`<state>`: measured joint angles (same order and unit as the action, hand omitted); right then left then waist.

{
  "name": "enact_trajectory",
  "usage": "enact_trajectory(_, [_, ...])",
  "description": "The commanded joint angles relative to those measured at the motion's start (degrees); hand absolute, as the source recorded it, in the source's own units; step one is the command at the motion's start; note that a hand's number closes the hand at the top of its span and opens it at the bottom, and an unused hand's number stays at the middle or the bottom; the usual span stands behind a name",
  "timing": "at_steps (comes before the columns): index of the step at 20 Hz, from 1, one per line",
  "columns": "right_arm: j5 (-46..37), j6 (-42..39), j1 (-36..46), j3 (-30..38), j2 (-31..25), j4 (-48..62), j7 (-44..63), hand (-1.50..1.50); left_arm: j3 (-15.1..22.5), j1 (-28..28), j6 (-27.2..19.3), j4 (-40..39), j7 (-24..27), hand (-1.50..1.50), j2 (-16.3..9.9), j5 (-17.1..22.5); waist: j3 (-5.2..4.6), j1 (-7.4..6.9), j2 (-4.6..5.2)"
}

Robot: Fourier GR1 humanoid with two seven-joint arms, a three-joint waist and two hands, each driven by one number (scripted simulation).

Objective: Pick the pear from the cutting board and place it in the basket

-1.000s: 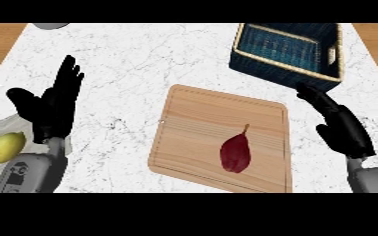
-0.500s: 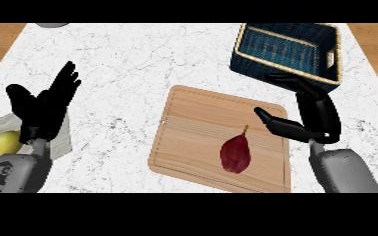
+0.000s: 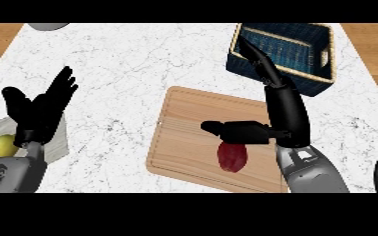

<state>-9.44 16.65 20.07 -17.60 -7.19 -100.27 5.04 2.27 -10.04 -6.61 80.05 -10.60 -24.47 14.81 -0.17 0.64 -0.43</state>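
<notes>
My right hand [image 3: 284, 117] hangs open over the cutting board [image 3: 184, 130], thumb just above the dark red pear [image 3: 232, 157] lying there; I should drop lower and curl around its middle before heading for the basket [image 3: 322, 55].

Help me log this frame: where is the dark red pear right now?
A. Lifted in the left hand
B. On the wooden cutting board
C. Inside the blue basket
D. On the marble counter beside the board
B: the pear lies on the cutting board, partly under the open right hand.
</notes>
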Motion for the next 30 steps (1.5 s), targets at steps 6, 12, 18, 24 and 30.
enact_trajectory(6, [-8.36, -14.71, 6.46, 3.93, -21.43, -3.71, 34.86, -1.50, -1.18, 0.66, 0.13, 0.30, -0.96, 0.00, -1.14, 0.13, -0.27, 1.96, -0.90])
enact_trajectory(12, [5.69, -30.50, 12.56, 10.88, -29.08, -11.50, 54.74, -1.50, -0.81, 2.58, 0.47, 0.33, 1.25, 0.00, -0.47, -1.06, 0.00, 0.56, -0.27])
enact_trajectory(18, [24.55, -39.12, 8.00, 17.82, -32.82, -12.79, 56.40, -1.50, -1.81, 0.49, 1.25, 2.06, -2.34, 0.00, -0.63, 0.12, 0.17, 0.12, 0.11])
enact_trajectory(24, [37.65, -40.95, -3.90, 29.80, -37.19, -19.44, 52.89, -1.50, -3.53, 1.14, 3.60, 1.23, -1.45, 0.00, -0.57, 0.63, 0.20, 0.31, 0.16])
enact_trajectory(30, [29.77, -37.74, -15.34, 33.80, -28.26, -25.79, 44.25, -1.50, -3.24, -2.81, 2.22, -0.74, -2.83, 0.00, 1.53, -2.45, 0.21, 0.05, 0.32])
